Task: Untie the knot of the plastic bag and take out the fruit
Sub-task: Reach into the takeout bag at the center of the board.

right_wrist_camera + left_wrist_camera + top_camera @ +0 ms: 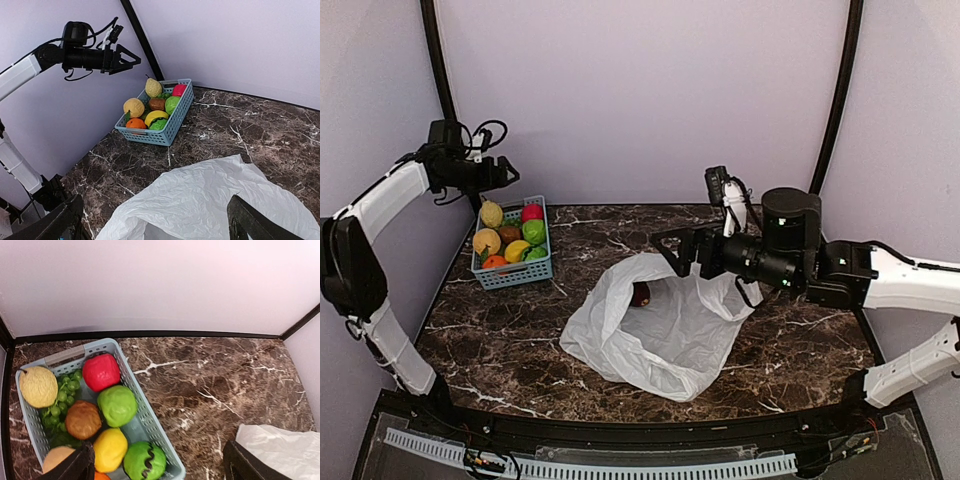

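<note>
Left tool (506, 172) upper left, right tool (673, 251) centre: both spread, empty. We risk pinching bag (670, 335) film, not fruit (640, 294) inside; bag drags.

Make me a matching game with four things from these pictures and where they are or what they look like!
1. plastic bag
2. basket
3. dark red fruit
4. left gripper

a. peeking from the bag's opening
b. white and crinkly, mid-table
c. blue, full of fruit
d. open, up in the air

Pairs: 1-b, 2-c, 3-a, 4-d
</note>
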Motion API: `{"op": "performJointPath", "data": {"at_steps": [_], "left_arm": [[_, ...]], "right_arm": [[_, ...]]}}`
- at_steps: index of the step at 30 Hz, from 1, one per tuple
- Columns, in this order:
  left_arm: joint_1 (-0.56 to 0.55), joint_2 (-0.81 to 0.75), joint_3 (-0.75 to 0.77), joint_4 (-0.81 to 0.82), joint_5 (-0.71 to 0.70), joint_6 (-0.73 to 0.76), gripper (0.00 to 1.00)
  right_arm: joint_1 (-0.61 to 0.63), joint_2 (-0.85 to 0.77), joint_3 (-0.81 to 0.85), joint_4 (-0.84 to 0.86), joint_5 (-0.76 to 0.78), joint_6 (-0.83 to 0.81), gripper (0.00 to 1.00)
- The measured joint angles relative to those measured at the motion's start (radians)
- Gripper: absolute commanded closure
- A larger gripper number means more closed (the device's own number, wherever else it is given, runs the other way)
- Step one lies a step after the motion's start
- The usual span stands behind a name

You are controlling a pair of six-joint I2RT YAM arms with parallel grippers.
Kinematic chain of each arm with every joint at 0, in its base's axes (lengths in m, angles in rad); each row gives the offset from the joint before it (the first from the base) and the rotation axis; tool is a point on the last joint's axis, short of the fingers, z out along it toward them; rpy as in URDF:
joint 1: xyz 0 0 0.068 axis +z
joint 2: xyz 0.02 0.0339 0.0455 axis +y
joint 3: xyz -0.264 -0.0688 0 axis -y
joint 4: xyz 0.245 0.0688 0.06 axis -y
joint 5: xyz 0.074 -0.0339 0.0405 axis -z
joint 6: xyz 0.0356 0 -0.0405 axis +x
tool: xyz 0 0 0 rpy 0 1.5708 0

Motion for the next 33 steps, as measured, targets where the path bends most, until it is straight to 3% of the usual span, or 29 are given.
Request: {"op": "performJointPath", "data": {"at_steps": [7, 14, 22, 33], "left_arm": [[-0.121, -0.431, -0.369, 0.064, 0.029, -0.101, 0.13], [-0.256, -0.638, -0.611, 0.058, 0.036, -0.216, 0.13], [-0.426, -0.669, -0.684, 0.080, 0.033, -0.311, 0.14], [-0.622, -0.552, -0.727, 0.259, 0.042, -0.405, 0.14]], "right_arm": [[-0.001, -0.056, -0.066, -0.019, -0.077, 0.018, 0.11], [0.007, -0.090, -0.164, -0.047, -0.110, 0.072, 0.19], [0.032, -0.086, -0.232, -0.055, -0.125, 0.151, 0.28], [0.048, -0.072, -0.342, -0.025, -0.109, 0.259, 0.47]]}}
